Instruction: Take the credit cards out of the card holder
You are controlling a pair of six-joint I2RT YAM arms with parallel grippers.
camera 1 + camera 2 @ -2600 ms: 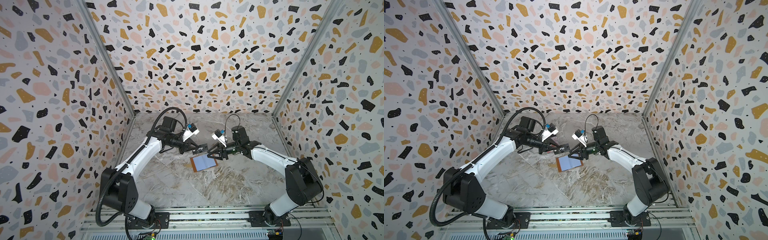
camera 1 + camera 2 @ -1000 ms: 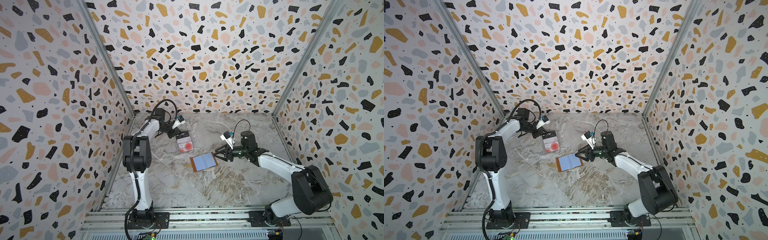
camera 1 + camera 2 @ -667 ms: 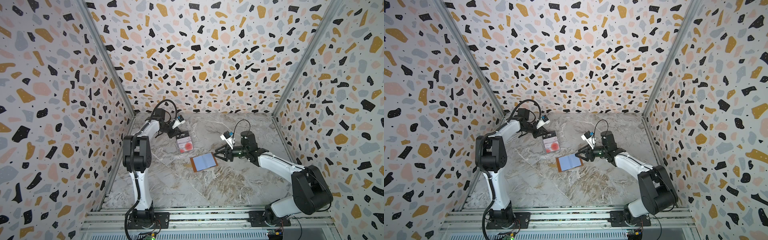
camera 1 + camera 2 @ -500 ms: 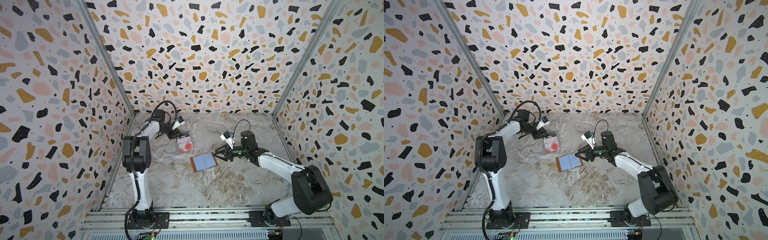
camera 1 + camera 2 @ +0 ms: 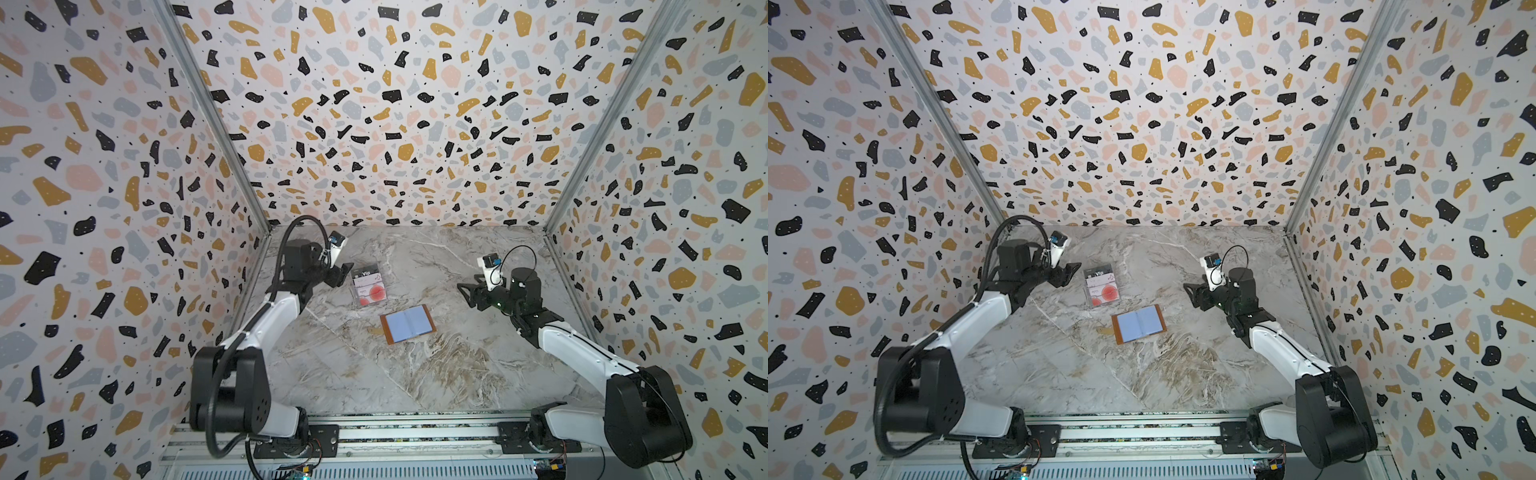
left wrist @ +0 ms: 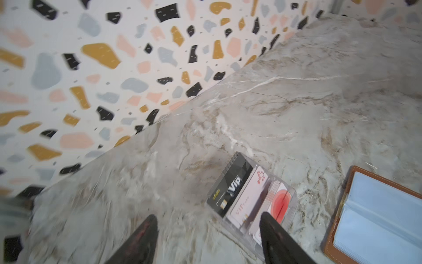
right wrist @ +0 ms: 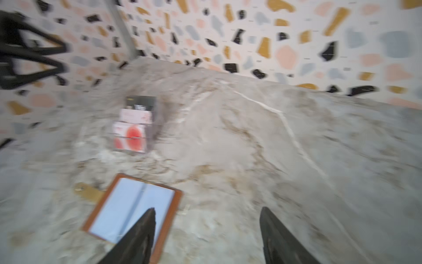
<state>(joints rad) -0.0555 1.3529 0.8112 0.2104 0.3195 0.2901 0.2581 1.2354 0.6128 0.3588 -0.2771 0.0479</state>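
The tan card holder (image 5: 408, 324) (image 5: 1139, 324) lies open and flat mid-table, its bluish sleeves facing up; it also shows in the wrist views (image 6: 376, 217) (image 7: 132, 210). The credit cards (image 5: 369, 286) (image 5: 1101, 287) (image 6: 249, 194) (image 7: 133, 128) lie overlapped behind it: a dark "Vip" one, a pale pink one and white ones with red circles. My left gripper (image 5: 343, 276) (image 5: 1070, 274) (image 6: 208, 217) hangs open just left of the cards, holding nothing. My right gripper (image 5: 465, 291) (image 5: 1192, 293) (image 7: 208, 209) stands open and empty to the right of the holder.
The cards rest in a clear plastic case (image 6: 294, 201) on the marble tabletop. The holder's snap tab (image 7: 89, 192) sticks out from its left edge. Terrazzo walls close the table at the back and both sides; the left arm is near the left wall.
The left gripper has opened and drawn back left from the cards in the case. The right gripper has opened wider and pulled right, away from the card holder.
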